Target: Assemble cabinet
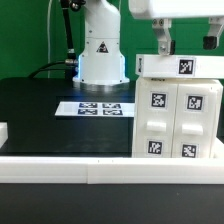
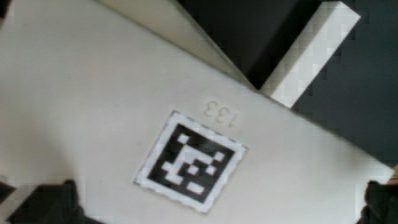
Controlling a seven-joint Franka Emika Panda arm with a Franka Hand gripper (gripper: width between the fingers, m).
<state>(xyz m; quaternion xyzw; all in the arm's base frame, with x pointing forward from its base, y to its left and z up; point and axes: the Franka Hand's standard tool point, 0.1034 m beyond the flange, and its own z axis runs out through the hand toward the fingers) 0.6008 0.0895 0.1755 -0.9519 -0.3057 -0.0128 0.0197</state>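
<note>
The cabinet [image 1: 180, 115] is a large white box with black-and-white tags, standing at the exterior view's right on the black table. Two tagged panels sit on its front face and a tagged top piece [image 1: 183, 67] lies across it. My gripper [image 1: 186, 45] hangs just above that top piece, with its dark fingers [image 1: 163, 42] spread wide. In the wrist view the cabinet's white surface [image 2: 107, 110] with one tag [image 2: 192, 162] fills the frame. The gripper [image 2: 210, 205] is open, with a fingertip at each lower corner. I cannot tell whether the fingers touch the cabinet.
The white robot base [image 1: 100, 50] with a warning sticker stands at the back. The marker board [image 1: 98, 107] lies flat in front of it. A white rail [image 1: 90, 165] runs along the table's front edge. A small white piece [image 1: 3, 130] sits at the far left.
</note>
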